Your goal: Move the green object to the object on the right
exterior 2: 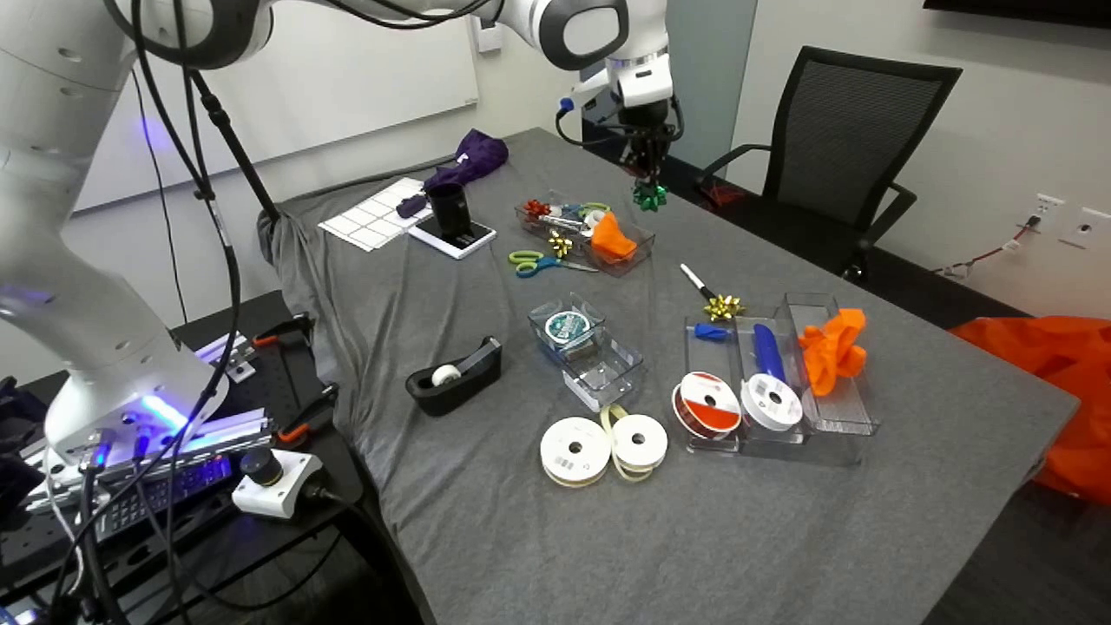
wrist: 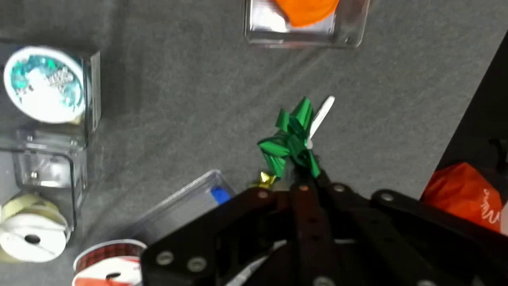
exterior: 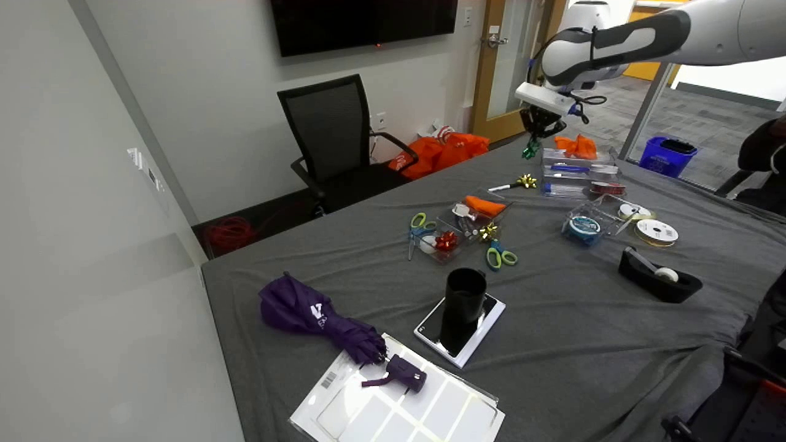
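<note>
A shiny green bow (exterior: 531, 148) is held at the fingertips of my gripper (exterior: 535, 136), which is shut on it. The bow also shows in an exterior view (exterior 2: 648, 195) and in the wrist view (wrist: 291, 139). It hangs in the air above the grey-covered table. A marker with a white end (exterior 2: 694, 279) lies on the table, with a gold bow (exterior 2: 722, 307) at its dark end. In the wrist view the green bow partly covers the marker (wrist: 322, 115); a little of the gold bow (wrist: 266, 180) shows. I cannot tell which thing is the object on the right.
A clear divided tray (exterior 2: 851, 427) holds an orange cloth (exterior 2: 833, 347) and ribbon spools. Another clear tray (exterior 2: 642, 252) holds an orange cloth and a red bow. Scissors (exterior 2: 538, 263), a tape dispenser (exterior 2: 456, 378), a black mug (exterior 2: 449, 208) and a purple umbrella (exterior: 307, 313) also lie about.
</note>
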Available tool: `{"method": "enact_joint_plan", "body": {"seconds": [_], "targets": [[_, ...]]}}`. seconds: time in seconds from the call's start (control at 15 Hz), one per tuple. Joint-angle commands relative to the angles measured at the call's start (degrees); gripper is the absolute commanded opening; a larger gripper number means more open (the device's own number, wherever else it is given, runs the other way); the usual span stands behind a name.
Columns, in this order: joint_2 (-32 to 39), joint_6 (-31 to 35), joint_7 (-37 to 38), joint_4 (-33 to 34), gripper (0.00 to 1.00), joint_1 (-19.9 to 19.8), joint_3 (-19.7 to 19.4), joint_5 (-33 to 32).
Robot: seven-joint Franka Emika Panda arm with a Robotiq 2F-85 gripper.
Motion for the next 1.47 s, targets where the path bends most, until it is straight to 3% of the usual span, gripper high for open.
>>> {"method": "enact_joint_plan", "body": {"seconds": [0.0,0.67,1.07,1.4], "targets": [[-1.27,3.36,-3.02,-2.80,0.01,1.77,-3.89,-7.71],[2.98,8.30,-11.98,-2.11,0.01,3.69,-9.15,-28.75],[9.80,22.37,-21.76,-1.11,0.01,2.46,-12.45,-33.24],[13.23,33.52,-25.55,-1.90,0.01,0.48,-14.22,-40.71]]}}
